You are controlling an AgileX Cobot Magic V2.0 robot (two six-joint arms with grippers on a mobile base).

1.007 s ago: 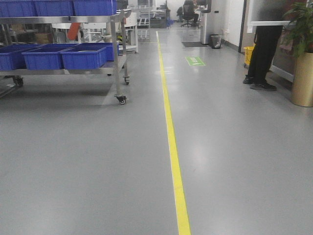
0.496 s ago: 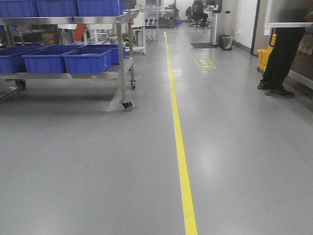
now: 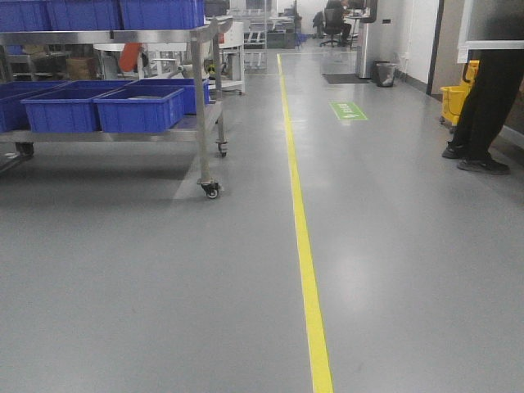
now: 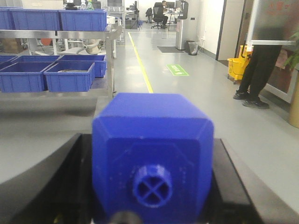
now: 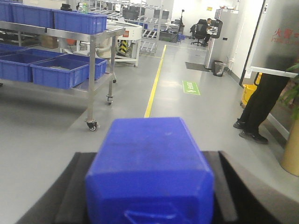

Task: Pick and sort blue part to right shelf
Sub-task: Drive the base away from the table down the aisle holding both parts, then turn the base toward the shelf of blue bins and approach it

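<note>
"Blue part (image 4: pixel 152 158): where is it?" the supervisor asks.

"In the left gripper (image 4: pixel 150 140), per the left wrist view," the inspector replies. "The black fingers (image 4: pixel 60 186) press on both of its flanks, and its round, cross-marked cap faces the camera. The right gripper (image 5: pixel 149 156) is likewise clamped on a second blue block (image 5: pixel 149 179). That block's knob is cut off at the frame edge, so its shape cannot be confirmed."

"Progress?"

"Picking is judged complete. Placing is not yet done. The right shelf (image 3: pixel 106 36) is a stainless rack on casters carrying blue bins (image 3: pixel 139 115). It stands well apart from the robot, ahead and to the left of the yellow floor line (image 3: pixel 303 237). The robot has yet to close on the rack, reach over a bin and release."

"Any change over the last second?"

"In the front view the rack's caster (image 3: pixel 210 190) sits lower in frame and the bins look somewhat larger, so the base appears to have drawn nearer. The yellow line has drifted right, and so has the standing person (image 3: pixel 487 98). The potted plant seen at the right edge earlier is gone from that view."
</note>
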